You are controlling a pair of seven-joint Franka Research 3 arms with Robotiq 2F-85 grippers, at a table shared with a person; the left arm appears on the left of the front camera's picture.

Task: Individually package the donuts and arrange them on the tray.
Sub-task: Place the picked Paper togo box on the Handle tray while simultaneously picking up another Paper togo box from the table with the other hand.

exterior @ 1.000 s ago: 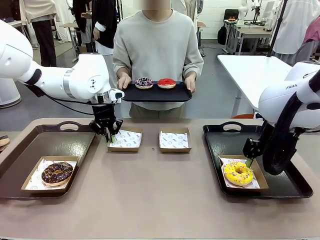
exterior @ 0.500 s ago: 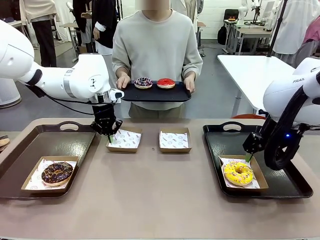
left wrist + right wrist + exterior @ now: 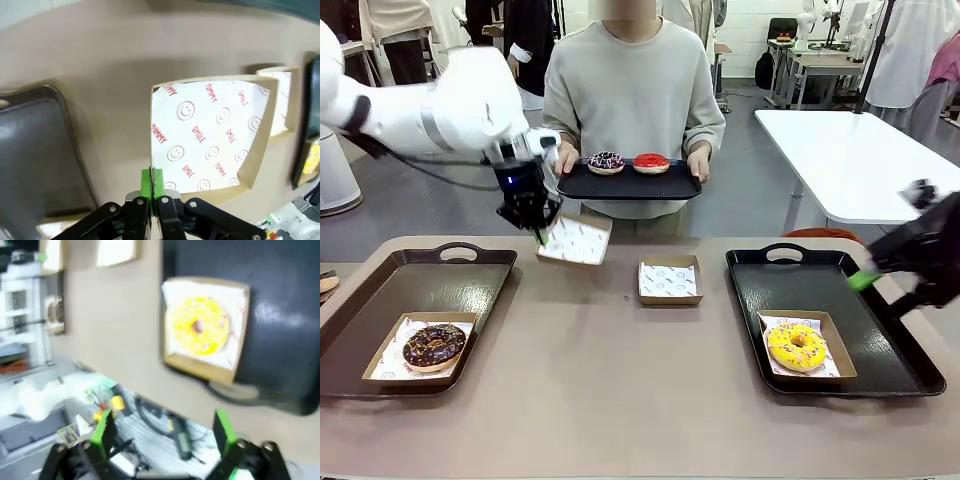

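Observation:
My left gripper [image 3: 536,230] is shut on the rim of an empty paper-lined box [image 3: 577,241], which hangs tilted above the table. In the left wrist view its green pads [image 3: 154,182] pinch the edge of that box [image 3: 210,135]. A person holds a black tray [image 3: 630,185] carrying a purple-glazed donut [image 3: 606,162] and a red donut [image 3: 651,163]. The chocolate donut [image 3: 433,345] lies boxed on the left tray [image 3: 420,290]. The yellow donut [image 3: 796,346] lies boxed on the right tray [image 3: 880,345]. My right gripper [image 3: 868,278] is open above that tray, and the yellow donut [image 3: 200,326] lies to the left of the open right gripper [image 3: 164,432].
A second empty lined box [image 3: 670,280] rests on the table between the two trays. Bare tabletop [image 3: 620,400] stretches along the front edge. The person stands close behind the far edge. A white table [image 3: 840,140] stands at the back right.
My left gripper closed on the box rim and lifted the box up off the table. My right arm drew back up and to the right, away from the yellow donut's box.

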